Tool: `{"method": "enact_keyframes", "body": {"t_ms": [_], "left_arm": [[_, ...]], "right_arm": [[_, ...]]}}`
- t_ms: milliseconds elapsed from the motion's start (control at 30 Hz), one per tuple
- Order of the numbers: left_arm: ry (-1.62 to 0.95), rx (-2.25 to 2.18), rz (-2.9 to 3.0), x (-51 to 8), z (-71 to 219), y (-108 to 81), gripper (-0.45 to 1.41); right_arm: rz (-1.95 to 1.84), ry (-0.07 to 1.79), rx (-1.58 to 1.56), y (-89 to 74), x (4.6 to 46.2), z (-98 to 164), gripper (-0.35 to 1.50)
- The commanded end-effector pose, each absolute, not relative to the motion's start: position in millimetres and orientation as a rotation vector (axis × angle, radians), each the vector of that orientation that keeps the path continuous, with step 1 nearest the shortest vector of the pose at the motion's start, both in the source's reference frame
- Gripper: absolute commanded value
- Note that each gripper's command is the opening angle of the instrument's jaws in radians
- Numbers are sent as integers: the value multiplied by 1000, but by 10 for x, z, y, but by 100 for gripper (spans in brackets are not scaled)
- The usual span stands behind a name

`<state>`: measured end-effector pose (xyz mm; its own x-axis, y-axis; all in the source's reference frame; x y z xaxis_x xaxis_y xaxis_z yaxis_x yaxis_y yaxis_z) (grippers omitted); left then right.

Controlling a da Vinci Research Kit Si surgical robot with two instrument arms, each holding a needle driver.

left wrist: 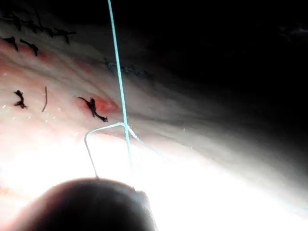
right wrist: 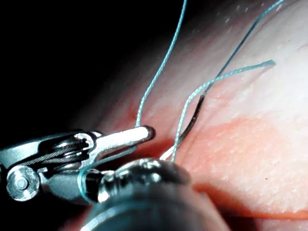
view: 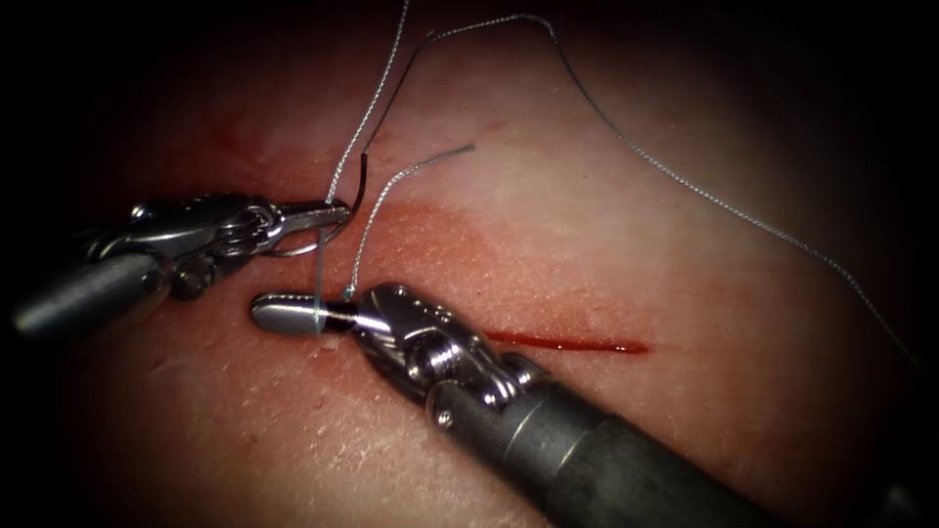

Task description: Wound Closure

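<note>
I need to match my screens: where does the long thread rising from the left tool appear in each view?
Endoscope: the thread climbs from the left tool, which grips the thread.
Left wrist: it runs up across the tissue.
Right wrist: it rises off the left tool's tip.
Shared landmark, endoscope and right wrist: the thread loop round the right tool, which grips nothing.

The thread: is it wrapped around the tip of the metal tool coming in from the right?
Yes: in the endoscope view the thread crosses over the right tool near its tip, running up to the left tool.
</note>
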<state>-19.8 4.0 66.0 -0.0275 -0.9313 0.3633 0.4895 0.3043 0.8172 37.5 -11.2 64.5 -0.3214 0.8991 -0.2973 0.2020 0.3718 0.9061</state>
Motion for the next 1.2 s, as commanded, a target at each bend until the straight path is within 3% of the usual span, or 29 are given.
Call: {"method": "enact_keyframes", "body": {"t_ms": [33, 333, 667, 1033, 1200], "left_arm": [[-1066, 523, -1229, -201, 654, 47, -45], [-1003, 438, -1210, -190, 651, 19, -45], [-960, 400, -1190, -191, 640, -4, -45], [-830, 209, -1287, -211, 602, 6, -45], [-777, 150, -1219, -232, 605, -2, -45]], "right_arm": [[1041, 1802, 939, -94, 380, 637, -35], [1130, 1809, 836, -95, 376, 643, -35], [1261, 1745, 479, -99, 366, 641, -35], [1441, 1401, 21, -132, 384, 619, -35], [1526, 1345, -109, -143, 390, 618, -35]]}}
